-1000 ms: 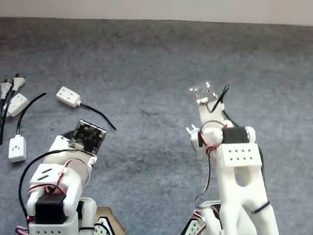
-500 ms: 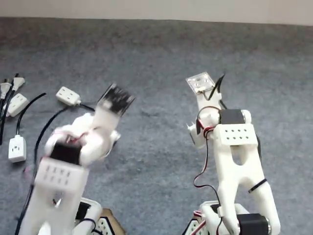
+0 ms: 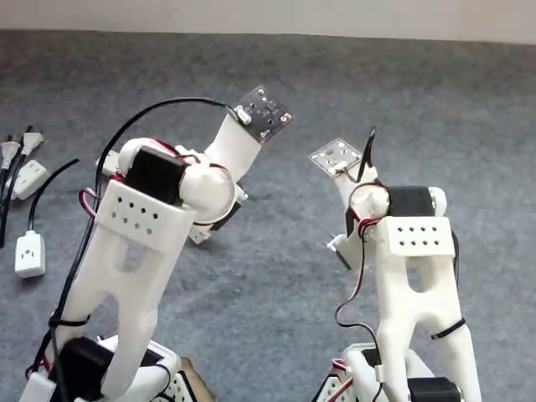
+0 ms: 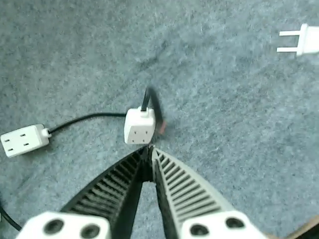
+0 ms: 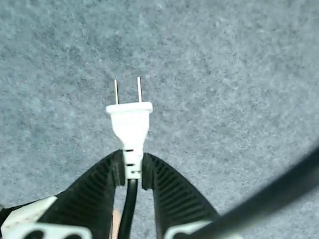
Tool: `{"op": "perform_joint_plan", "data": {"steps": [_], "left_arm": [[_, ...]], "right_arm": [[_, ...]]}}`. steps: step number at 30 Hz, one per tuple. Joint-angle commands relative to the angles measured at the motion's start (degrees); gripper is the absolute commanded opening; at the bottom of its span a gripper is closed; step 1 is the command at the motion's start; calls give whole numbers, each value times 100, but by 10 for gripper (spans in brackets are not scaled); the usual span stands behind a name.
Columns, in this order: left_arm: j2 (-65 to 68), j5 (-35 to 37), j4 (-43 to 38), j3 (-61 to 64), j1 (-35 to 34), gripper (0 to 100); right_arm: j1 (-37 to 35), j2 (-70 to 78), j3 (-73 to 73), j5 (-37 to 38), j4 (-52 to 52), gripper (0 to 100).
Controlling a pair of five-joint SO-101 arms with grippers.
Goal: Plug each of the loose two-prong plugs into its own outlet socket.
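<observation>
On the grey bench (image 3: 285, 75): a plug aloft on the right, a socket waiting on the left.
The right tool (image 5: 131, 162) is clamped on a white two-prong plug (image 5: 129, 119) by its neck, prongs pointing straight out along the tool's line. The left tool (image 4: 150, 151) is pinched narrow, its tips gripping the near end of an outlet socket (image 4: 139, 126) held up off the bench. The plug hangs well apart from that socket, toward the right arm's side, so I reckon the right arm must carry it across and turn the prongs to the slotted face.
</observation>
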Motion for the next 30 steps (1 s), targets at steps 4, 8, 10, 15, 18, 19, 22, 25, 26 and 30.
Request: {"op": "perform_joint_plan", "data": {"steps": [4,8,10,15,18,19,22,25,26,30], "left_arm": [[549,9,62,215,655,7],[945,-325,-264,40,629,19],[1121,-492,-448,-101,198,60],[1648,-1046,-1275,198,-1121,101],[1903,-1336,-1538,444,-1473,101],[1965,-1407,-1565,514,-1516,101],[2123,-1521,-1565,673,-1534,101],[2105,-1538,-1582,866,-1552,101],[2105,-1565,-1626,936,-1569,101],[2141,-1767,-2013,1473,-1560,101]], "right_arm": [[-66,-242,57,132,66,6],[-145,-251,57,132,75,6],[-163,-251,57,132,66,6],[-224,-233,84,114,-171,6],[-488,-242,400,105,-664,6],[-637,-242,514,105,-840,6],[-1051,-242,787,132,-1455,6],[-1349,-207,822,299,-1666,6],[-1420,-207,752,325,-1657,6],[-1473,-198,321,299,-1411,6]]}}
